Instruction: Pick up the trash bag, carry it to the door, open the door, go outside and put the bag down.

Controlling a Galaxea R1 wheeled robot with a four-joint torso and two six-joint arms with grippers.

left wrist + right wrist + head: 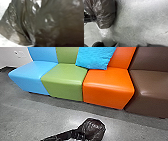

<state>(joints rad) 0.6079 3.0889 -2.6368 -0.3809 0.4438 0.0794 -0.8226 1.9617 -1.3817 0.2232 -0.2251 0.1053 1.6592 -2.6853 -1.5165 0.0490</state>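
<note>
Trash bag [93, 128], black and shiny, is in front of the robot over the gray floor [32, 112], its gathered plastic clamped in the left claw [78, 133]. Beyond it runs a blue, green, orange and brown couch [107, 87], a blue cushion [95, 57] against its back.

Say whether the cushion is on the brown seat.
No, the cushion leans against the backrests above where the green seat meets the orange seat.
</note>
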